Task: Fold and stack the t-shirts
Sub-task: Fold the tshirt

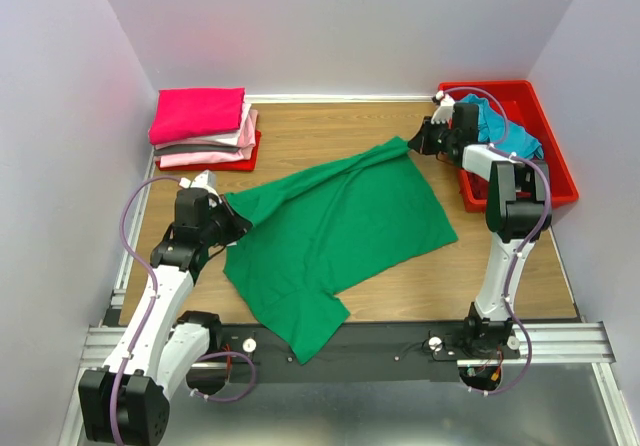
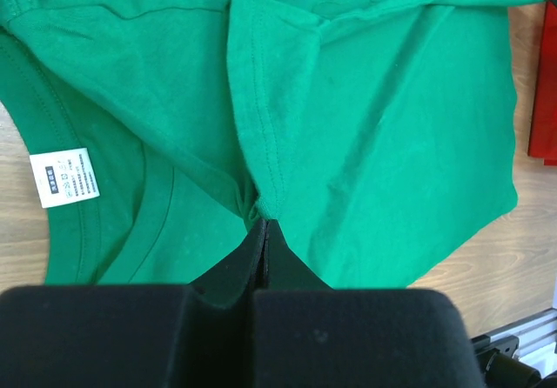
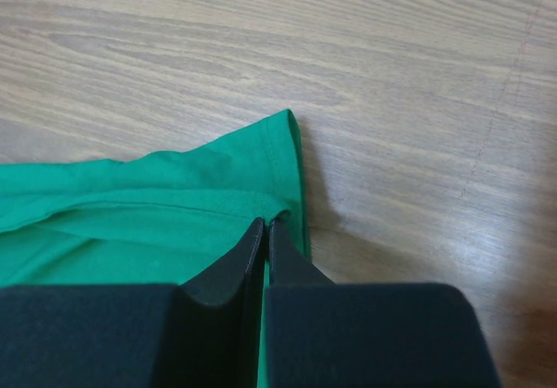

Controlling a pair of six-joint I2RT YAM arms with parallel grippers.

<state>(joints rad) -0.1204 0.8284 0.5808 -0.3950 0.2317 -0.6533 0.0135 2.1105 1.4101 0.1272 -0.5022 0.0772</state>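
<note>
A bright green t-shirt (image 1: 335, 231) lies spread across the middle of the wooden table, one sleeve hanging over the near edge. My left gripper (image 1: 232, 216) is shut on its left edge; in the left wrist view the fingertips (image 2: 264, 224) pinch a fold of green cloth (image 2: 365, 127) beside the collar with its white label (image 2: 65, 177). My right gripper (image 1: 418, 142) is shut on the shirt's far right corner, where the tips (image 3: 266, 223) clamp the hem (image 3: 278, 162) just above the wood. Folded hot pink and light pink t-shirts (image 1: 203, 126) sit stacked at the back left.
A red plastic bin (image 1: 545, 156) stands at the back right with a teal shirt (image 1: 505, 131) in it, right beside the right arm. White walls close in the table on three sides. A metal rail (image 1: 560, 341) runs along the near edge.
</note>
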